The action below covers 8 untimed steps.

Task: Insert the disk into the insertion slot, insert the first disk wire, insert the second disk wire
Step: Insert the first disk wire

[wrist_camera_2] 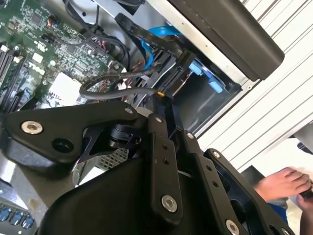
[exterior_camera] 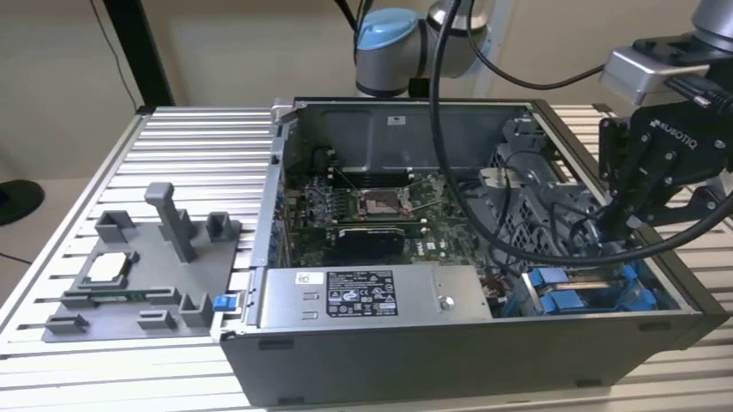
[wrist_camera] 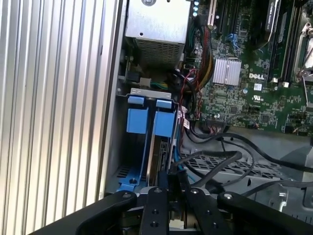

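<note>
Blue-framed silver-grey disk (exterior_camera: 578,296) in grey metal slot (wrist_camera: 144,92), seven o'clock from black pincer (exterior_camera: 615,230), exterior view; pincer narrow, pinching black wire (wrist_camera_2: 122,92).

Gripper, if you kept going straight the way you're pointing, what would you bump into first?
Probably the disk, standing on edge in the insertion slot right ahead of the gripper. Black cables lie close beside that line, so depth is uncertain.

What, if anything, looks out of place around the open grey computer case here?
Nothing looks damaged or spilled. Loose black cables sprawl untidily over the grey metal drive cage beside the black gripper, and a person's hand shows beyond the slatted table in the second wrist view.
</note>
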### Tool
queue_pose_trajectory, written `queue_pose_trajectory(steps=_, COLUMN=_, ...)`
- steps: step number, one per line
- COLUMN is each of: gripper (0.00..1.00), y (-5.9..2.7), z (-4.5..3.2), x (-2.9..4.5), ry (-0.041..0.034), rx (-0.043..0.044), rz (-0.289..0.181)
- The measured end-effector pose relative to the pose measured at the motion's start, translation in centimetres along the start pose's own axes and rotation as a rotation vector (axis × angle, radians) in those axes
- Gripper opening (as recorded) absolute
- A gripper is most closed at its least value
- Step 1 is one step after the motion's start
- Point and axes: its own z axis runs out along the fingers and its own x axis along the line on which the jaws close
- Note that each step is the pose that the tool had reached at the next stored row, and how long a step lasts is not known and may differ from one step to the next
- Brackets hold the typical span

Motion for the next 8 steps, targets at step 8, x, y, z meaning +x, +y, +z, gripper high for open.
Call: queue_pose_trajectory(steps=8, gripper=0.00, y=-1.26, z=0.12, x=0.12, ry=0.0121, rx=-0.0388, rz=-0.001)
